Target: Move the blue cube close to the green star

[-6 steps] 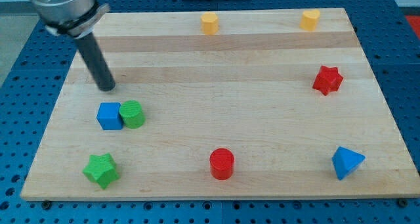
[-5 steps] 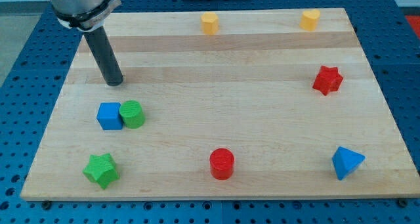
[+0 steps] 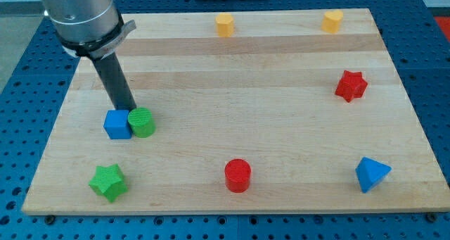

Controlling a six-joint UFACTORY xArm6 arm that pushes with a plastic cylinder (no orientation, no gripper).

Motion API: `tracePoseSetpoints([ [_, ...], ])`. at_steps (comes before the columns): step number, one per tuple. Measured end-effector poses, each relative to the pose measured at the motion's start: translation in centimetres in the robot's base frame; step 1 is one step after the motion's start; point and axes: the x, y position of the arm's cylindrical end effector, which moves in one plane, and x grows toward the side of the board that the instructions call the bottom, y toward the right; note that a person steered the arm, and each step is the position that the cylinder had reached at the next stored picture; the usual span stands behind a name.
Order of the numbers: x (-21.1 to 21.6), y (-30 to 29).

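Note:
The blue cube (image 3: 117, 124) sits at the view's left on the wooden board (image 3: 281, 113), touching a green cylinder (image 3: 142, 122) on its right. The green star (image 3: 108, 181) lies below the cube, near the board's bottom left corner. My tip (image 3: 126, 109) is just above the seam between the blue cube and the green cylinder, at or very near their top edges. The dark rod rises from it up and to the left.
A red cylinder (image 3: 238, 175) is at bottom centre. A blue triangular block (image 3: 370, 174) is at bottom right. A red star (image 3: 350, 86) is at the right. Two yellow blocks (image 3: 224, 24) (image 3: 332, 20) sit along the top edge.
My tip has moved right and then down the view, from the open board above the cube to the top edges of the blue cube and green cylinder. The blocks have not moved.

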Motion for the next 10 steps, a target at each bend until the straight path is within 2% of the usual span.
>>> tracePoseSetpoints([
  [5,5.0,-1.3],
  [7,5.7,-1.3],
  [8,2.2,-1.3],
  [9,-5.7,0.0],
  [10,-6.8,4.3],
])
